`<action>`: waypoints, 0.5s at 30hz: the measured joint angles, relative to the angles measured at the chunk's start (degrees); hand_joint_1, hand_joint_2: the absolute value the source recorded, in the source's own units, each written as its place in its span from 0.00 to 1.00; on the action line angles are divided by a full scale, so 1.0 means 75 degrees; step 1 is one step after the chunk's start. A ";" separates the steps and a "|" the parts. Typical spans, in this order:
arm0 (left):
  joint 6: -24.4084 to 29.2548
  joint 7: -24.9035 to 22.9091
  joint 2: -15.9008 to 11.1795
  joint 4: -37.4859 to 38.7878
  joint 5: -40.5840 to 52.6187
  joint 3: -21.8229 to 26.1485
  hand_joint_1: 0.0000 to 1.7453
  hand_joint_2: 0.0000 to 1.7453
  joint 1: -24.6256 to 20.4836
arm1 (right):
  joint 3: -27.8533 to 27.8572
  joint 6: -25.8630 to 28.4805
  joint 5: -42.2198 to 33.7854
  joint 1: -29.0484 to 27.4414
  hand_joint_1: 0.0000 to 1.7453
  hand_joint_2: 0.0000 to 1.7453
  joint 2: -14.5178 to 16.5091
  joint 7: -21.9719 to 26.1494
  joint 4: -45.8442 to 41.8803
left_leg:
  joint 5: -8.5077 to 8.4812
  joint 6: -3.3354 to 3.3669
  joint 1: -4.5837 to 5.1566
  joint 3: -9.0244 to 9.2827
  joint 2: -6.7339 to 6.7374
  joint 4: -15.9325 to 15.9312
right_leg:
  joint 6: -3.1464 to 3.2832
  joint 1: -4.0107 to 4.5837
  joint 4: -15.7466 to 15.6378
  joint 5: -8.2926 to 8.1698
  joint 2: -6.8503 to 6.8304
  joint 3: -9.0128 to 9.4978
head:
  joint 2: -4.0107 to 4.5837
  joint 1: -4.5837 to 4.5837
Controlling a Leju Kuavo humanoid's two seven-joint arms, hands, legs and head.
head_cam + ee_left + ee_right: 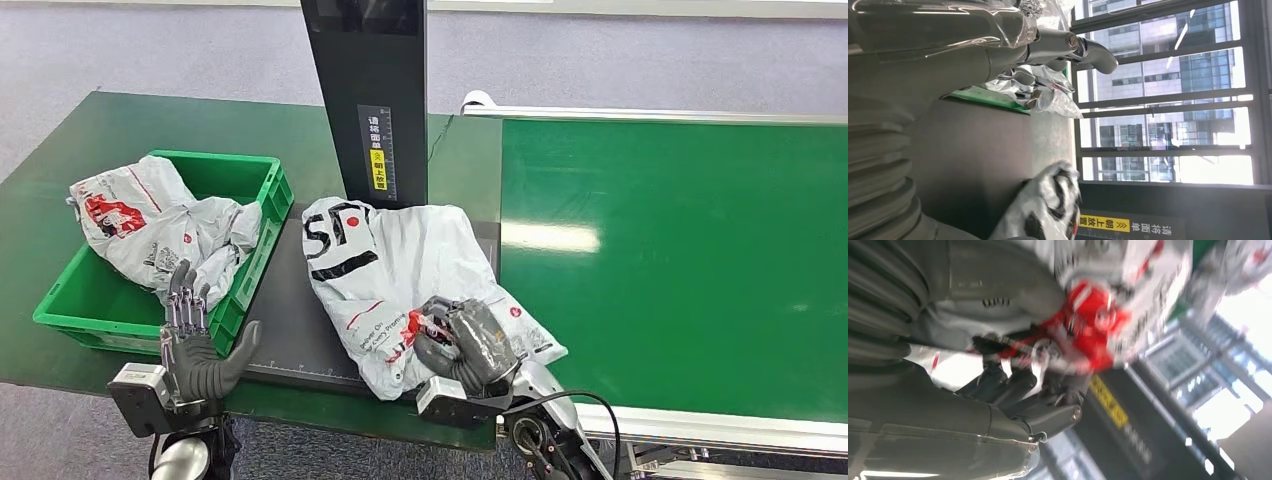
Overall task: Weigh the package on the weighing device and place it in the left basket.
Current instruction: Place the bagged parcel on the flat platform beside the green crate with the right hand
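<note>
White courier package (400,270), black and red print: lies on the dark weighing platform (300,330), its near end gripped by the right hand (465,345). Black upright column (370,100) with yellow label rises behind the platform. Green basket (250,180), left of the platform, holds another white printed bag (150,225). Left hand (195,345): raised at the basket's near corner, fingers apart, holding nothing. Green conveyor belt (680,260) on the right.
</note>
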State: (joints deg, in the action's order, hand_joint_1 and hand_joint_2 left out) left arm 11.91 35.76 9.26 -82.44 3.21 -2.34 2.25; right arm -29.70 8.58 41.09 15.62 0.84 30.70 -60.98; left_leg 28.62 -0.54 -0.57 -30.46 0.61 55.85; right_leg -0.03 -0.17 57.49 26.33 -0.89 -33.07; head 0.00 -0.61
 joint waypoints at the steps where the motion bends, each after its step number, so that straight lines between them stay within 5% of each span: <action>1: 0.0000 0.0000 0.0005 -0.0010 0.0000 0.0001 0.00 1.00 0.0011 | 0.0023 0.0146 0.0065 0.0038 0.42 1.00 0.0010 -0.0031 0.0000 | 0.0000 0.0000 0.0000 0.0000 0.0000 0.0000 | 0.0000 0.0000 0.0000 0.0000 0.0000 0.0000 | 0.0000 0.0001; 7: 0.0000 0.0000 0.0016 -0.0029 0.0001 0.0007 0.00 1.00 0.0044 | 0.0084 0.0234 0.0145 0.0092 0.42 1.00 0.0060 -0.0062 0.0000 | 0.0000 0.0000 0.0000 0.0000 -0.0002 0.0000 | 0.0000 0.0000 0.0000 0.0000 0.0000 0.0001 | 0.0000 0.0000; 11: 0.0000 0.0000 0.0017 -0.0029 0.0002 0.0009 0.00 1.00 0.0049 | 0.0099 0.0259 0.0157 0.0095 0.00 1.00 0.0068 -0.0084 0.0000 | 0.0000 0.0000 0.0000 0.0000 -0.0002 0.0000 | 0.0000 0.0000 0.0000 0.0000 -0.0001 0.0001 | 0.0000 0.0000; 15: 0.0015 -0.0026 0.0020 -0.0029 0.0028 0.0009 0.00 1.00 0.0041 | 0.0191 0.0557 0.0320 0.0095 0.00 1.00 0.0087 -0.0347 0.0001 | 0.0000 0.0000 0.0000 0.0001 -0.0002 0.0000 | 0.0000 0.0000 0.0000 0.0000 0.0000 0.0001 | 0.0000 0.0000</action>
State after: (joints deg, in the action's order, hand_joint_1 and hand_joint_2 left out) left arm 12.03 35.57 9.41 -82.66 3.42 -2.27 2.56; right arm -28.27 12.76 43.49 16.32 1.49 28.10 -60.98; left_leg 28.62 -0.54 -0.57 -30.45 0.59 55.85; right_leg -0.03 -0.17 57.49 26.33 -0.89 -33.07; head 0.00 -0.61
